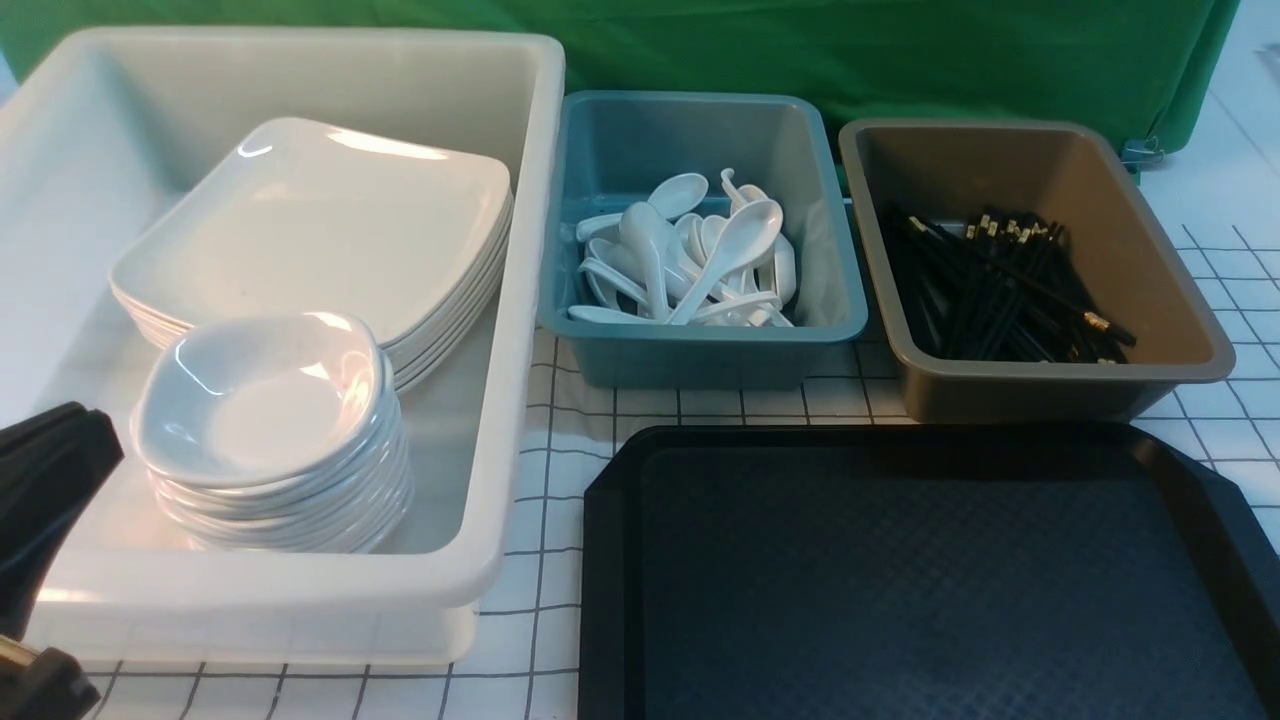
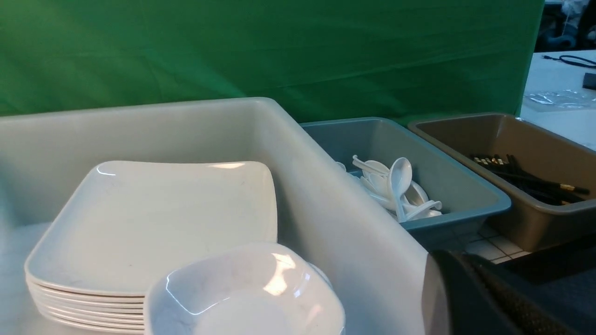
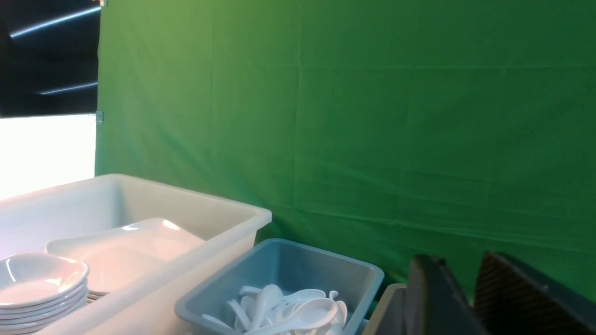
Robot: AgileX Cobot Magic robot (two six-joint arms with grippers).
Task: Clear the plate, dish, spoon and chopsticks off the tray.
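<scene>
The black tray [image 1: 900, 580] lies at the front right with nothing on it. A stack of white square plates [image 1: 320, 220] and a stack of small deep dishes [image 1: 260, 395] sit in the white tub [image 1: 520, 350]. Several white spoons [image 1: 690, 260] fill the blue bin [image 1: 700, 365]. Black chopsticks [image 1: 1000, 290] lie in the brown bin [image 1: 1020, 400]. My left gripper [image 1: 90, 425] is shut and empty, high above the tub's near left corner, and shows in its wrist view too [image 2: 442, 260]. My right gripper [image 3: 458, 265] is outside the front view; its jaws stand apart with nothing between them.
A green cloth [image 1: 800, 50] hangs behind the three containers. The table wears a white checked cloth [image 1: 560, 480]. Blue bin and brown bin stand side by side along the back, just behind the tray, with the tub to its left.
</scene>
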